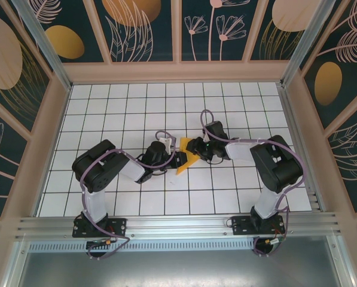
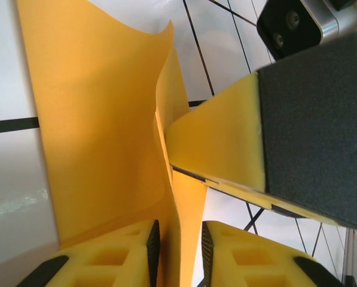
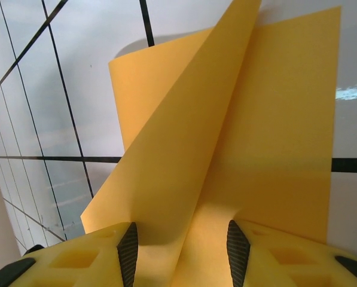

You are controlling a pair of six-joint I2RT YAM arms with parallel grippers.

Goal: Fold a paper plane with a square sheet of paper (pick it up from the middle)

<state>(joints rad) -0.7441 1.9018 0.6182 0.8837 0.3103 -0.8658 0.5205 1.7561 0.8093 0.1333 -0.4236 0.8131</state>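
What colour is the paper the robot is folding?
The paper is plain orange-yellow, with no pattern. It shows best in the right wrist view.

The square sheet of paper (image 1: 186, 156), thin, plain and orange-yellow, is seen near the middle of the white-gridded bench (image 1: 106, 197), lying on it with a folded flap raised. It is bent along one lengthwise fold into a loose V, and one free corner is curled outward at the top.

White grid-tiled tabletop (image 1: 136, 107) with black lines, pale wooden frame (image 1: 178, 72), dark teal wall panels (image 1: 148, 36) with gold botanical prints far and both sides, aluminium rail (image 1: 178, 224) near.
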